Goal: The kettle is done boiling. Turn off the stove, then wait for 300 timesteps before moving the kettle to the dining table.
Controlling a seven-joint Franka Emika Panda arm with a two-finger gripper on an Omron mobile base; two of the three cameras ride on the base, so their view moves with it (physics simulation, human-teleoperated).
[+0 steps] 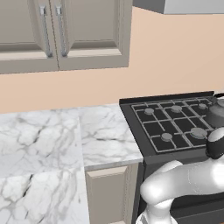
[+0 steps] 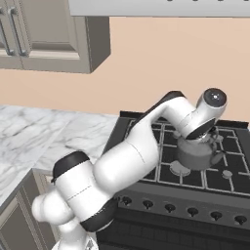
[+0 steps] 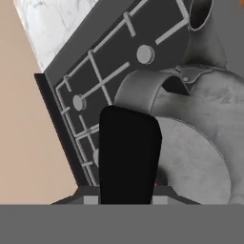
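Starting at the left of the left base view, we see the white grey-veined marble worktop running under beige wall cabinets, and to its right the black gas stove with grid grates and round grey burner caps.

The small squat grey metal kettle sits at the far right edge of that view. In the right base view it lies right of centre, standing on the grates on a back burner, well behind the row of black front knobs.

The white arm reaches up from the lower left of that view and bends down over the kettle, so the wrist hangs directly above it.

In the hand view the kettle's lid and rounded body fill the right half, and its arched handle curves across the middle just beyond the dark fingers. The fingers are well apart, with the handle's thick black grip between them. They seem to be pinched on that handle, though the contact itself is hidden.

We judge that the coming lift turns on this: the kettle stands on the stove, its handle spanning crosswise to the fingers, spout pointing toward the upper right.
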